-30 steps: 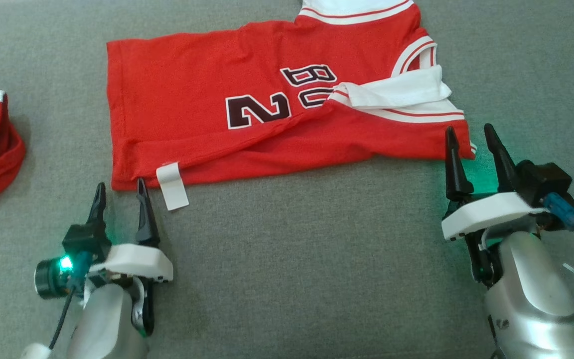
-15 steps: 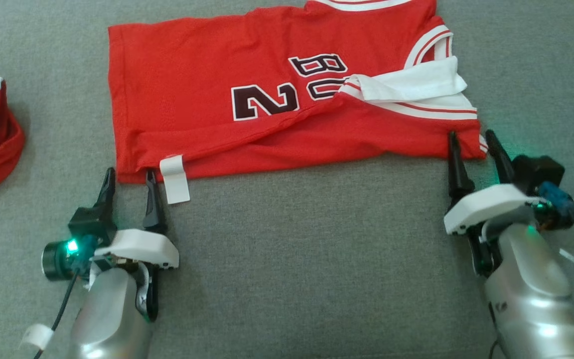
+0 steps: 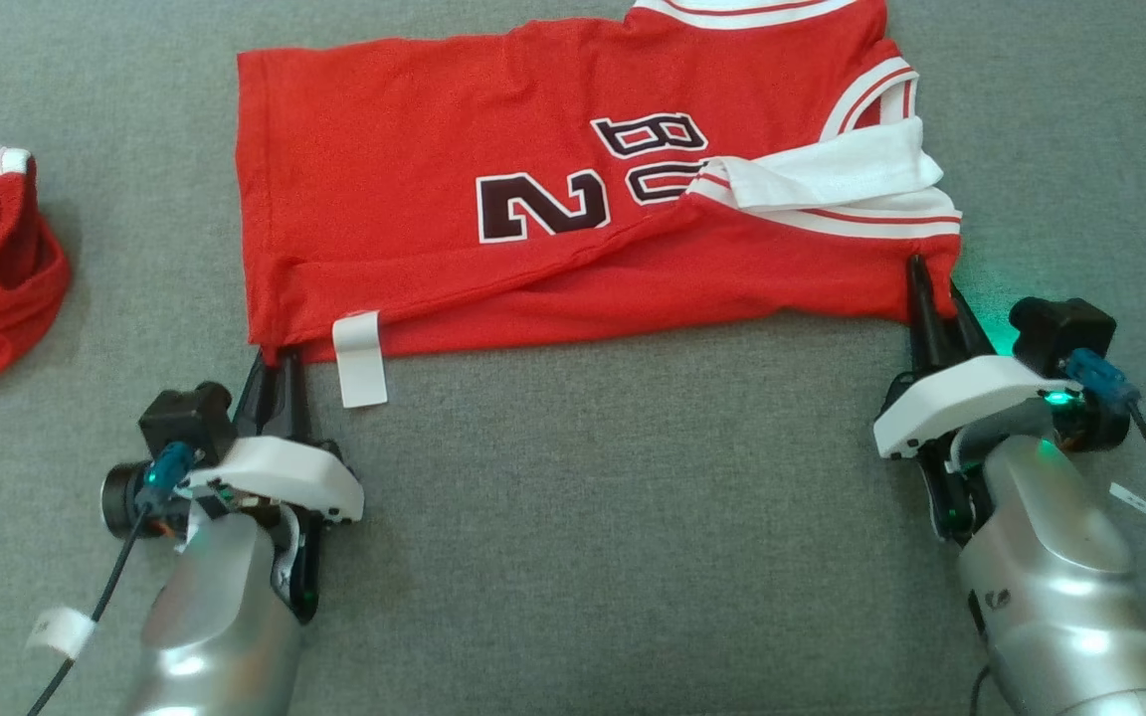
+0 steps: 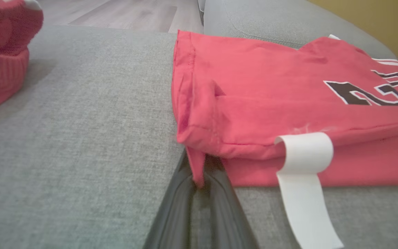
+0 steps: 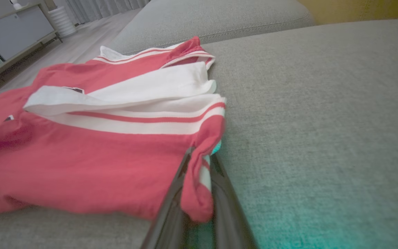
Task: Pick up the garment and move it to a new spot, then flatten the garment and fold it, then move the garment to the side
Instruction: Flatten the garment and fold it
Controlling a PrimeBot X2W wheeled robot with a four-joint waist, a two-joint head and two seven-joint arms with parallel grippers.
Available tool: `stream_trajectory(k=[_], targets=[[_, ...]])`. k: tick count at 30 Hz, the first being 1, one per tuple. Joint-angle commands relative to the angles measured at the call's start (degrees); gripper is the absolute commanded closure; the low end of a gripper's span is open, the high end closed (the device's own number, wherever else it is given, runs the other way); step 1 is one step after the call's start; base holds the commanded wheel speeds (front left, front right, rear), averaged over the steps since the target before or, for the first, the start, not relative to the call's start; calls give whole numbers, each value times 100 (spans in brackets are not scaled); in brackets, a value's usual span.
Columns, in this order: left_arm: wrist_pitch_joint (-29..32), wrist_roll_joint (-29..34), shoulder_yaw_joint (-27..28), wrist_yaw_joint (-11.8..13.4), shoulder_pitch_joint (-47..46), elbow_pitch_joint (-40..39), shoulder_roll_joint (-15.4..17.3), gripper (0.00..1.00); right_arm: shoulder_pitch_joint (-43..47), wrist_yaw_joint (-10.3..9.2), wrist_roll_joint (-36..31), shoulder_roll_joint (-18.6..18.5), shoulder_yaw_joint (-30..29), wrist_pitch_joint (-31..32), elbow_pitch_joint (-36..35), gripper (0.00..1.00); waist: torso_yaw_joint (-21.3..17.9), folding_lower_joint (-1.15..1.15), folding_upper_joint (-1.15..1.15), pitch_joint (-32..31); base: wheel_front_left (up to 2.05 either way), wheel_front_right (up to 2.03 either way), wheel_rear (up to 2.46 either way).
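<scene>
Left claw [image 3: 273, 360] clenched on jersey [image 3: 414, 179] near-left corner, right claw [image 3: 934, 298] clenched on near-right corner. Jersey lies flat on couch [image 3: 583, 497], far centre, looks partly folded. Next fold and side move pending.

A second ago the left gripper [image 3: 273, 358] stood with fingers spread, just short of the near edge of the jersey [image 3: 414, 179]. It has since gone forward to the jersey's near left corner. Its fingers have come together on the hem there, just left of the white tag [image 3: 359, 358]. The right gripper [image 3: 937, 296], also spread but already past the edge before, has come down at the near right corner below the striped trim. It has pinched that corner, and the cloth now bunches between its fingers. The whole head view has shifted slightly, so the camera has moved.
</scene>
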Motion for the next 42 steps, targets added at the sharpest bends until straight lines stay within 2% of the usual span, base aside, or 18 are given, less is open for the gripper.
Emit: stream_trajectory(k=[1,7,11,15,20,27,28,29,30,37,42], targets=[[163,-40,52,38,79,113,39,100,102,-4,81,147,186,63,-61,100,15,0,0,-44,0,0,0],[163,81,446,44,5,-793,73,100,-24,-4,472,137,26,63,-517,100,66,0,0,-437,0,0,0],[163,220,656,21,34,-995,138,100,-228,-4,796,120,-70,63,-376,100,63,0,0,-891,0,0,0],[163,215,857,48,323,-775,131,100,-201,-4,1220,99,45,88,-42,100,35,0,0,-1399,0,0,0],[163,145,916,24,924,-341,88,100,326,-4,1605,7,470,165,155,100,17,0,0,-1897,0,0,0],[163,46,869,0,1663,-319,47,100,1108,-4,1953,-97,844,141,124,100,-20,0,0,-2002,0,0,0],[163,53,855,-1,1736,-391,45,51,1185,-4,1989,-115,883,137,117,100,-26,0,0,-1990,0,0,0],[163,59,817,-17,1803,-450,43,7,1239,-4,2015,-136,902,130,114,95,-30,0,0,-1976,0,0,0],[163,38,786,-28,1846,-491,43,0,1269,-4,2021,-158,941,127,114,0,-32,0,0,-1960,0,0,0],[163,337,533,-10,1605,-716,40,0,942,-4,1896,-306,875,77,-58,0,-14,0,0,-1629,0,0,0],[163,427,688,53,1157,-820,76,0,562,-4,1780,-299,776,66,-249,0,-8,0,0,-1363,0,0,0]])
